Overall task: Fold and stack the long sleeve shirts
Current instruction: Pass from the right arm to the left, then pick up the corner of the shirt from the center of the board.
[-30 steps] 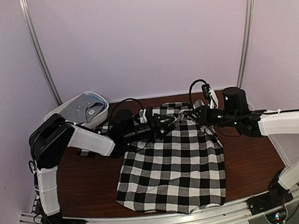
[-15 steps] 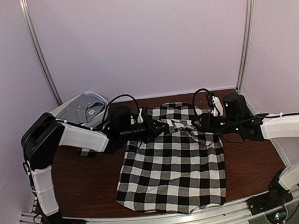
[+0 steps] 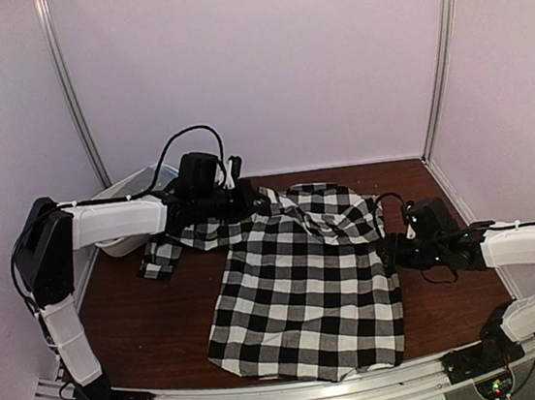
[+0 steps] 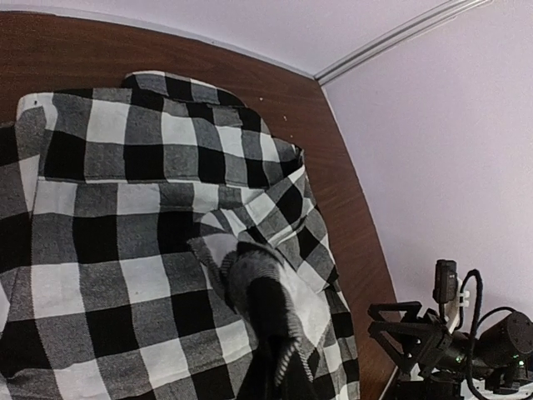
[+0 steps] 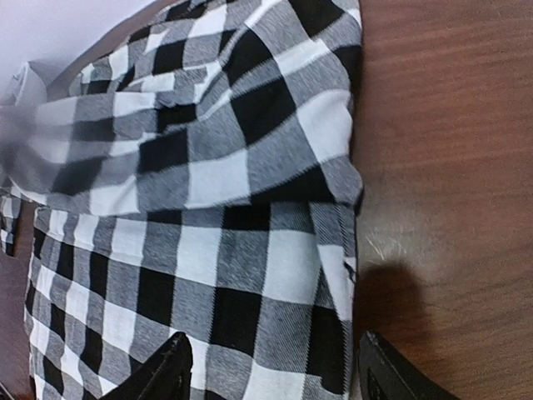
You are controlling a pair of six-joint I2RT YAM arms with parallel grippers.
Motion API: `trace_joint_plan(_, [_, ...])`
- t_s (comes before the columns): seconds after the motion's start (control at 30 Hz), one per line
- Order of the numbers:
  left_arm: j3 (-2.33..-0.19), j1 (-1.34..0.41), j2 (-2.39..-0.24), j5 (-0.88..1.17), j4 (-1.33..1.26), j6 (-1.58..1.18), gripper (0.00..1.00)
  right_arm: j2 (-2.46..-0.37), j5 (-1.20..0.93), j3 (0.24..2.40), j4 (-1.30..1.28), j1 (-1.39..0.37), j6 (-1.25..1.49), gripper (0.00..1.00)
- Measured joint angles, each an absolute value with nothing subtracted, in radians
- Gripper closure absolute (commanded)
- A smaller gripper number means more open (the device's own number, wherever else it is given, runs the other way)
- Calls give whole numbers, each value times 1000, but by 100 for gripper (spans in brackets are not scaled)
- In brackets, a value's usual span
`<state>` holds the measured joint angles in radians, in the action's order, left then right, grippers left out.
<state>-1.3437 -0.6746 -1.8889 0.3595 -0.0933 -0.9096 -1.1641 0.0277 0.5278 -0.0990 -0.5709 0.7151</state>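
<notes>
The shirt (image 3: 305, 303) was spread flat on the table (image 3: 160, 320), its right edge straddled by the open right gripper (image 3: 396, 251), while farther back a sleeve was pinched by the left gripper (image 3: 253, 202), a thick bunch well between the fingers.

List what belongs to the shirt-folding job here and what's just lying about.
Job:
- checked shirt
- left claw, gripping its sleeve
- right claw, open at its side edge

Lying about:
- white tub, mostly hidden, contents not visible
</notes>
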Motion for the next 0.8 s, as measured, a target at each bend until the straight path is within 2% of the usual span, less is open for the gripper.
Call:
trace_joint_plan(0.23, [-1364,-630,-1864,315,21,-816,100,-1157,-6,442,-128,-571,757,32])
trace_joint_plan(0.43, [-1383,-604,-1862,302,65,-772,100,-1073,-64,378,-147,-603,796,37])
trace_joint_plan(0.8, [-1454,-603,-1862,308,109,-727,100,-812,-103,253,-300,-912,1018,43])
